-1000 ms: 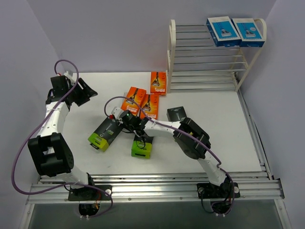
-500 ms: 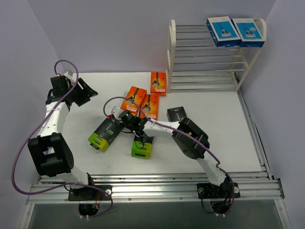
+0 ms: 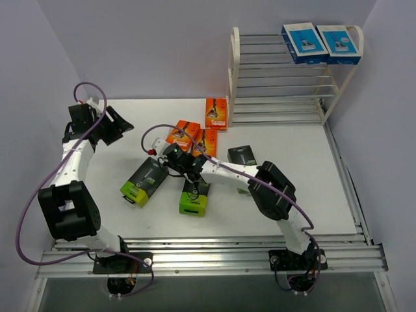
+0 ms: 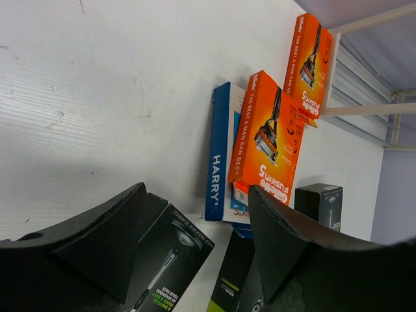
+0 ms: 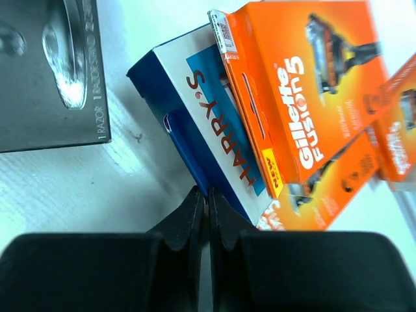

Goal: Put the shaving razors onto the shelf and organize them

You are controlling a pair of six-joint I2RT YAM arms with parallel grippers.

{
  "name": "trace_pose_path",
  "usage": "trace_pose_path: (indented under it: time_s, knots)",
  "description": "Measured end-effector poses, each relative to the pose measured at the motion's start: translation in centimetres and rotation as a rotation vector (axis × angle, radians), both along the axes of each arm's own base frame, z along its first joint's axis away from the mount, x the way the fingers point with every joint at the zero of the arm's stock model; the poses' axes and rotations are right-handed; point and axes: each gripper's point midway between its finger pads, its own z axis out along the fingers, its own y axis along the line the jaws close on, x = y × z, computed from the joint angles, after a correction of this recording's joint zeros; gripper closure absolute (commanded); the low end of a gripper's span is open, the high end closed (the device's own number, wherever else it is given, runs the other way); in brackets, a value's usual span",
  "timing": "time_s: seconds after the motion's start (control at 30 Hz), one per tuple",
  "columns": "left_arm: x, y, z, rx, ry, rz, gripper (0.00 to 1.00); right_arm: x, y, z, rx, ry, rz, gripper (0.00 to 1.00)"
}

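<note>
The cream shelf point(image 3: 279, 84) stands at the back right with two blue-and-white razor packs point(image 3: 320, 41) on its top tier. A third blue-and-white pack point(image 5: 214, 130) lies tilted under an orange pack point(image 5: 312, 84) at mid-table. My right gripper point(image 3: 171, 155) point(image 5: 208, 194) is shut, with its tips pinching that blue pack's thin flap. Another orange pack point(image 3: 216, 112) lies by the shelf's foot. Black and lime packs lie at the left point(image 3: 144, 181), the middle point(image 3: 194, 198) and beside my right arm point(image 3: 242, 156). My left gripper point(image 3: 118, 127) point(image 4: 195, 192) is open and empty, off to the left.
The shelf's lower tiers of rods point(image 4: 364, 110) hold nothing. A black pack point(image 5: 52, 71) lies close to the left of my right gripper. Purple cables loop over both arms. Walls close the table in at the left and right.
My right gripper has moved a little higher. Its elbow swung right, uncovering the black pack there. The left arm has not moved.
</note>
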Motion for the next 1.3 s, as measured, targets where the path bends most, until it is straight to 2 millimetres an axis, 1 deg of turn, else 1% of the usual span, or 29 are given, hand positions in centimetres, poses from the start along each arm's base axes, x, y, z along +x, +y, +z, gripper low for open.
trace_pose_path:
  time_s: [0.07, 0.1, 0.23, 0.3, 0.37, 0.4, 0.53, 0.7, 0.83, 1.07, 1.2, 1.3]
  knots:
    - [0.0, 0.0, -0.1, -0.002, 0.001, 0.001, 0.25, 0.0, 0.0, 2.2, 0.031, -0.019, -0.003, 1.0]
    - [0.0, 0.0, -0.1, -0.002, 0.001, 0.001, 0.23, 0.0, -0.1, 3.3, 0.049, -0.03, -0.005, 1.0]
    - [0.0, 0.0, -0.1, -0.003, 0.001, 0.001, 0.22, -0.3, -0.4, 7.6, 0.115, -0.071, -0.012, 1.0]
    - [0.0, 0.0, -0.1, -0.002, 0.001, 0.001, 0.21, -0.5, -0.6, 9.1, 0.138, -0.086, -0.012, 1.0]
    - [0.0, 0.0, -0.1, -0.003, 0.001, 0.0, 0.21, -0.9, -1.0, 10.2, 0.154, -0.094, -0.014, 1.0]
    - [0.0, -0.1, -0.1, -0.005, 0.001, -0.002, 0.22, -1.1, -1.3, 10.6, 0.159, -0.096, -0.016, 1.0]
    - [0.0, -0.2, -0.2, -0.011, 0.002, -0.008, 0.21, -1.6, -2.2, 11.2, 0.157, -0.096, -0.021, 1.0]
    - [0.1, -0.5, -0.3, -0.031, 0.003, -0.02, 0.21, -2.0, -2.9, 11.9, 0.164, -0.099, -0.028, 1.0]
    - [0.2, -0.8, -0.7, -0.054, 0.011, -0.026, 0.21, -2.2, -3.3, 12.8, 0.18, -0.109, -0.034, 1.0]
    - [0.1, -1.5, -1.0, -0.098, 0.022, -0.041, 0.21, -2.4, -3.6, 14.6, 0.224, -0.123, -0.045, 1.0]
    - [0.1, -1.9, -0.9, -0.122, 0.01, -0.057, 0.21, -2.4, -3.7, 15.4, 0.245, -0.127, -0.051, 1.0]
    - [0.2, -2.1, -0.7, -0.135, -0.002, -0.068, 0.21, -2.2, -3.5, 16.4, 0.282, -0.127, -0.058, 1.0]
